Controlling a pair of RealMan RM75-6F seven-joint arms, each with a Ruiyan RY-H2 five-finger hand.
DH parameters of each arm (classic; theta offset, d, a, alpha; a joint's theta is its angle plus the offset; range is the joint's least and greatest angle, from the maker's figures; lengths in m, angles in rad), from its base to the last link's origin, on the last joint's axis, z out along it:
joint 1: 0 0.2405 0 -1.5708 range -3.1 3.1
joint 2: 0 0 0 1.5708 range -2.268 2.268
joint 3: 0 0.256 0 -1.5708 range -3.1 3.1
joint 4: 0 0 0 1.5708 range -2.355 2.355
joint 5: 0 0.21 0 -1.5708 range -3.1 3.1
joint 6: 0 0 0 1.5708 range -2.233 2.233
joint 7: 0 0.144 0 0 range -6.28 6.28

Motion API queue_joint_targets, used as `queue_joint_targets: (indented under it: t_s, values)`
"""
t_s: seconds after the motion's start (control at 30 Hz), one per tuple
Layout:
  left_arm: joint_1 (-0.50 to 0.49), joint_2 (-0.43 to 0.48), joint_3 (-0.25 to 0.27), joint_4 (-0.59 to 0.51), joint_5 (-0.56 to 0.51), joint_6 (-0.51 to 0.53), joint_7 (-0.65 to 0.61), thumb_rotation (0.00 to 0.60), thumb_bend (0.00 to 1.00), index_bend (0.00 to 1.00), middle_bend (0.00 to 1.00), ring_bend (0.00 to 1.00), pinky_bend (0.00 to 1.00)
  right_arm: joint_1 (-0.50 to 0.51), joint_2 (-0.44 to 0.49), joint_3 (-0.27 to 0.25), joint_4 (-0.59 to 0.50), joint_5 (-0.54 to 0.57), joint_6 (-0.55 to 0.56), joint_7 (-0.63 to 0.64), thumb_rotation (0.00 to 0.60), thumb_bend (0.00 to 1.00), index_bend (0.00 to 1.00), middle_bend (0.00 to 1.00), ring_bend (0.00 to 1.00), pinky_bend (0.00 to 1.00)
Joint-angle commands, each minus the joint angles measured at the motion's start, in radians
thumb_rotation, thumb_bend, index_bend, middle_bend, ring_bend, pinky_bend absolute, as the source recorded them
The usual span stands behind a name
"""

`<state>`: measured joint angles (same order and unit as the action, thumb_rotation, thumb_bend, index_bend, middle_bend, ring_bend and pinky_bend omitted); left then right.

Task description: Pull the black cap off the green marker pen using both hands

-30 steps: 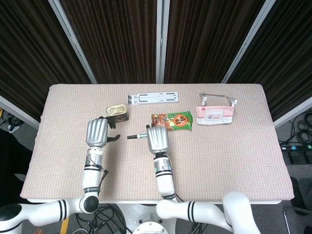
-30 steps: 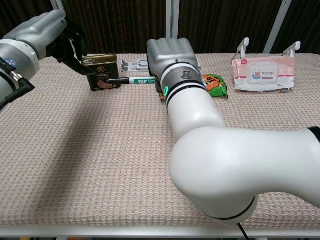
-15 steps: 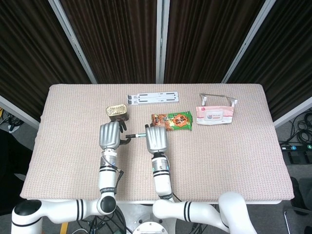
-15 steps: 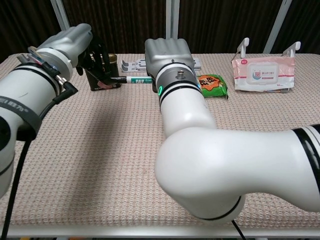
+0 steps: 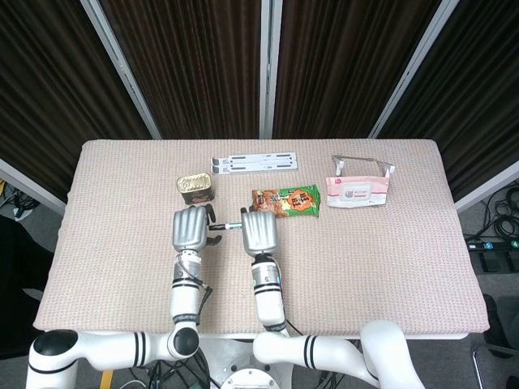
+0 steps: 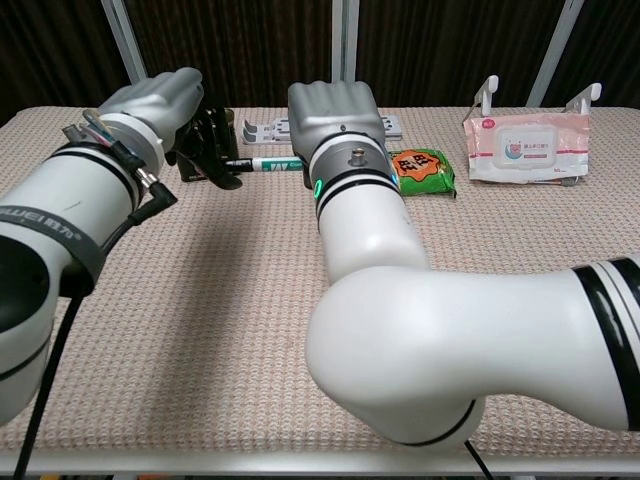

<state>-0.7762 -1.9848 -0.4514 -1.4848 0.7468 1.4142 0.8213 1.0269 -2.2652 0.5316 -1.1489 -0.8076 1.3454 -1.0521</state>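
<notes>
Both hands meet at the level green marker pen (image 6: 272, 163), black cap (image 6: 237, 163) on.

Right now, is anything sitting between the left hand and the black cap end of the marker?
Nothing visible. The left hand is already at the black cap, its fingers around that end. The tin can sits just behind. The right hand holds the green marker pen.

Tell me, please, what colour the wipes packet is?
The wipes packet is pink and white, clearest in the chest view.
</notes>
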Motion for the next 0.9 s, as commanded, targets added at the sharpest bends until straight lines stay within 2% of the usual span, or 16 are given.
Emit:
queue_joint_targets:
  t_s: [0.03, 0.9]
  values:
    - [-0.009, 0.001, 0.003, 0.003, -0.016, 0.003, 0.03, 0.6, 0.09, 0.52, 0.52, 0.45, 0.56, -0.001, -0.001, -0.001, -0.001, 0.0, 0.0, 0.001, 0.6, 0.33, 0.6, 0.56, 0.74, 0.81]
    - [-0.122, -0.013, -0.05, -0.002, -0.191, 0.049, 0.268, 0.6, 0.23, 0.53, 0.54, 0.46, 0.56, 0.034, -0.004, -0.023, 0.038, 0.033, 0.012, 0.018, 0.6, 0.33, 0.6, 0.56, 0.74, 0.81]
